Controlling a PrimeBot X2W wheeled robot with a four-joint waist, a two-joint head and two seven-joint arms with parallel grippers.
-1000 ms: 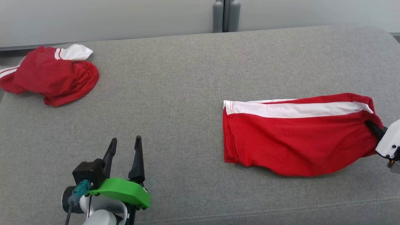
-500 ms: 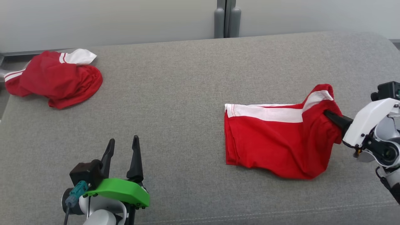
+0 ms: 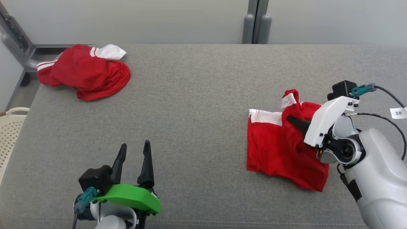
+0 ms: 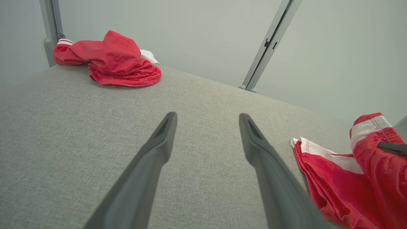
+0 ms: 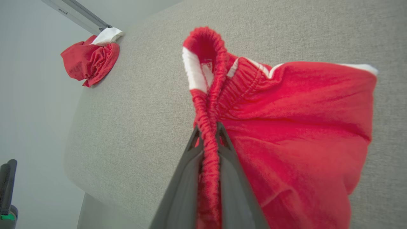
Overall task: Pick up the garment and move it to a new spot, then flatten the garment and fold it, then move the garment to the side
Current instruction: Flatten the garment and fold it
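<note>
Desk: I'm looking over a wide grey fabric-covered desk (image 3: 197, 105) that runs back to a pale wall.
Garment: the red garment (image 3: 276, 149) with a white side stripe sits right of centre on the desk. Its near part lies on the fabric, while its waistband end is raised and bunched above the rest.
Heap: a second red-and-white heap (image 3: 86, 73) lies crumpled at the far left corner, well apart from my garment.
Basket: a pale perforated basket (image 3: 11, 127) shows just off the desk's left edge.
Left gripper: my left gripper (image 3: 135, 145) hovers at the near left over bare fabric, with its fingers spread wide and nothing between them.
Right gripper: my right gripper (image 3: 290, 118) has its fingers pinched together on the garment's raised end.
Waistband: in the right wrist view, the gathered elastic waistband (image 5: 206, 47) runs straight down between those two fingers and loops up beyond their tips.
</note>
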